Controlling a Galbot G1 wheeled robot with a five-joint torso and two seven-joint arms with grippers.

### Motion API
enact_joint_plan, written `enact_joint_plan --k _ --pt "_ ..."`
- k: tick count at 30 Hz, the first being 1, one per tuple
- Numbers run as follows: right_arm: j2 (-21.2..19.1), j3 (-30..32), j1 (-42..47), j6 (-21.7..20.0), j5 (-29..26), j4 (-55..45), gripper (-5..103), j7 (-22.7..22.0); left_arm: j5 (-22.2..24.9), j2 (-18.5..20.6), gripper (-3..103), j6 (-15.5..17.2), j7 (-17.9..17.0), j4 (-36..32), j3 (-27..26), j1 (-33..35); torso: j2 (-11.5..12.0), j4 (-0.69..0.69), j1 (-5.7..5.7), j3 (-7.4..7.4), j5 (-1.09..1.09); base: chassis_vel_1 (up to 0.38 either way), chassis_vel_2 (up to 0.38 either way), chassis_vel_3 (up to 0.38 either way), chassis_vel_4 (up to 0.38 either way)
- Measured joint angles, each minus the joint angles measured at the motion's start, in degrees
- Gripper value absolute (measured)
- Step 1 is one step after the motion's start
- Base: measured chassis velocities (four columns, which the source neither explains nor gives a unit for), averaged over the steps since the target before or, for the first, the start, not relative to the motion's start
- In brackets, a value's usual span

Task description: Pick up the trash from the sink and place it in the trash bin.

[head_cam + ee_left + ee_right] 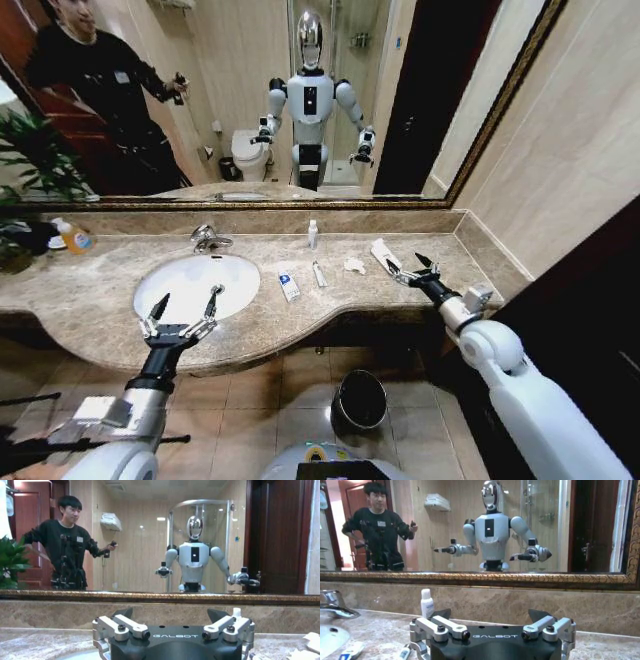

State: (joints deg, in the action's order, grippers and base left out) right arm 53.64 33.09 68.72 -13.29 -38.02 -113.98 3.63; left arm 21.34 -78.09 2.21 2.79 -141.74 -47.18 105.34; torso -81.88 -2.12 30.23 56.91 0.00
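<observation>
The white oval sink [170, 295] sits in the beige marble top. To its right lie the trash items: a blue-marked box [289, 287], a slim tube [319, 274], crumpled tissue [354, 266], a flat packet [382, 253], and a tiny bottle [312, 234] upright at the backsplash. My left gripper [185, 308] hangs open over the basin's front edge, holding nothing. Open and empty too, my right gripper [408, 265] hovers just right of the packet. In the right wrist view the bottle [427, 603] stands ahead of the open gripper [490, 612]. The black trash bin [360, 399] stands on the floor below the counter.
A chrome faucet [208, 238] rises behind the basin. An orange bottle [73, 237] and a plant [30, 160] occupy the far left of the counter. A large mirror [400, 100] backs the vanity, and a dark door [600, 300] stands close on the right.
</observation>
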Motion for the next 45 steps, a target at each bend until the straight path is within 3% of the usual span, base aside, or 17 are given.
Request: enact_joint_plan --k 12,21,29,35,41,45 --pt "-0.35 -1.46 -1.07 -0.25 0.44 1.42 100 0.44 0.00 0.00 100 0.00 0.00 0.00 0.00 0.00 0.00 0.01 0.00 0.00 0.00 0.000 0.000 0.000 0.000" --pt "1.69 -5.66 -7.49 -1.48 2.40 6.16 100 -0.68 0.00 0.00 100 0.00 0.00 0.00 0.00 0.00 0.00 0.01 0.00 0.00 0.00 0.000 0.000 0.000 0.000" --pt "5.36 -17.66 -21.97 -3.25 8.74 19.71 100 -3.56 0.00 0.00 100 0.00 0.02 0.00 0.00 0.00 0.00 0.00 0.00 0.00 0.01 0.000 0.000 0.000 0.000" --pt "6.97 -21.89 -31.15 -3.50 13.52 29.33 100 -4.34 0.00 0.00 100 0.00 0.02 0.00 0.00 0.00 0.00 -0.01 0.01 0.00 0.01 0.000 0.000 0.000 0.000" --pt "5.79 -23.38 -34.61 -8.85 13.95 33.18 100 -4.62 0.00 0.00 100 0.00 0.00 0.00 0.00 0.00 0.00 0.00 0.00 0.00 0.01 0.000 0.000 0.000 0.000" --pt "4.80 -23.86 -37.01 -14.96 14.10 35.39 100 -3.48 0.00 0.00 100 0.00 0.00 0.00 0.00 0.00 0.00 0.01 0.00 0.00 0.00 0.000 0.000 0.000 0.000"
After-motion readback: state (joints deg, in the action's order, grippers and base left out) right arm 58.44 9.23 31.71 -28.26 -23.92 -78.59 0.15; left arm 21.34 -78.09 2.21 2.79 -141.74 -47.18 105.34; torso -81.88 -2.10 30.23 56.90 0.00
